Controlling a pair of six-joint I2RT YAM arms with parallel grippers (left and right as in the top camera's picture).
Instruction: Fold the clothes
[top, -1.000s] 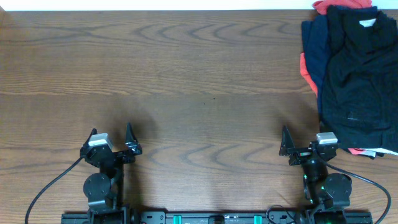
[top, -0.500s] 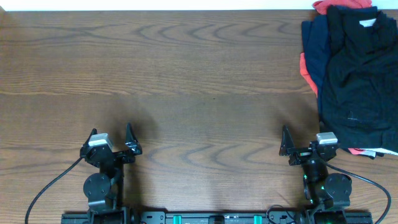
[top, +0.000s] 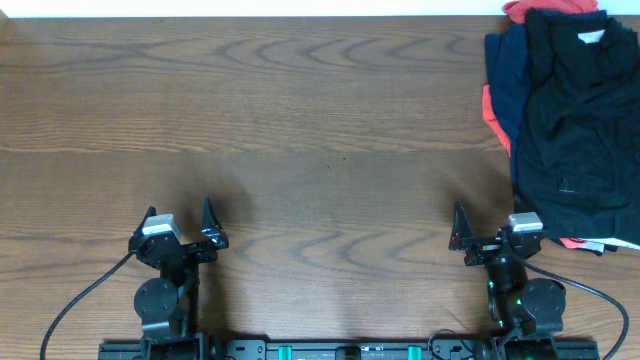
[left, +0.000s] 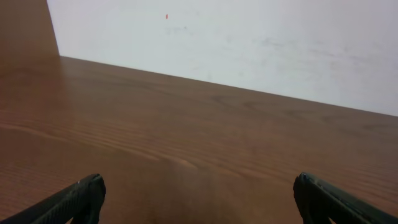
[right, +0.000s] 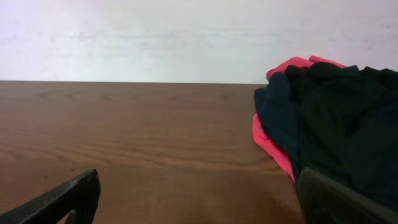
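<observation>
The black shorts (top: 580, 120) lie on top of a pile at the table's far right, with a light inner waistband patch (top: 590, 36) showing. In the right wrist view the black shorts (right: 354, 124) are ahead to the right. My left gripper (top: 180, 215) is open and empty near the front left edge, far from the pile; in its wrist view the left gripper (left: 199, 199) has only bare wood between its fingers. My right gripper (top: 490, 222) is open and empty near the front edge, just left of the pile's front corner; the right gripper (right: 199, 199) shows wide-apart fingers.
Navy blue garments (top: 505, 75) and a red-orange garment (top: 490, 110) lie under and beside the shorts, also in the right wrist view (right: 273, 109). The wooden table (top: 300, 120) stretches left of the pile. A white wall (left: 249, 43) stands behind the table's far edge.
</observation>
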